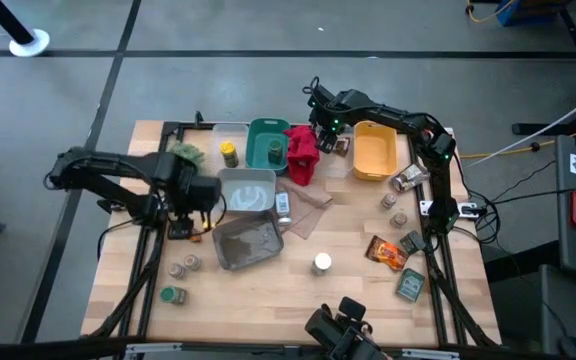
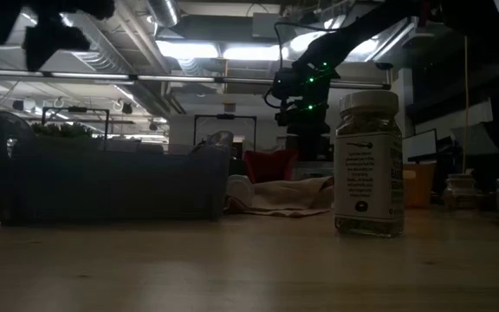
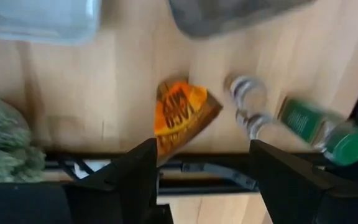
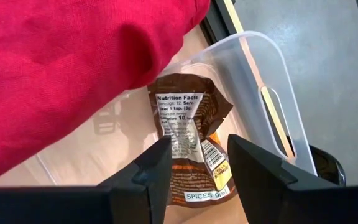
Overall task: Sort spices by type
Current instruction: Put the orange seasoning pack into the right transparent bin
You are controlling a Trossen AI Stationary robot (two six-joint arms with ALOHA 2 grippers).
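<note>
My left gripper [image 3: 207, 180] is open above an orange-brown packet [image 3: 182, 112] that lies flat on the table near its left edge [image 1: 178, 230]. Two small jars [image 3: 247, 93] and a green-lidded jar [image 3: 325, 127] lie close by. My right gripper [image 4: 197, 168] is open near the far edge [image 1: 328, 130], just over a brown packet [image 4: 188, 143] lying in a clear tub [image 4: 272, 93] beside the red cloth [image 4: 73, 56]. A white-lidded jar [image 1: 322, 263] stands around mid-table and is right of centre in the low view [image 2: 368, 165].
A clear tray with a yellow-lidded jar [image 1: 229, 153], a green bin [image 1: 266, 145] and a yellow bin [image 1: 373, 150] line the far side. A clear bin [image 1: 246, 190] and a grey bin [image 1: 248, 243] sit mid-table. Jars [image 1: 400, 218], an orange packet [image 1: 388, 252] and a green packet [image 1: 411, 285] lie on the right. A bushy plant [image 1: 186, 153] is at far left.
</note>
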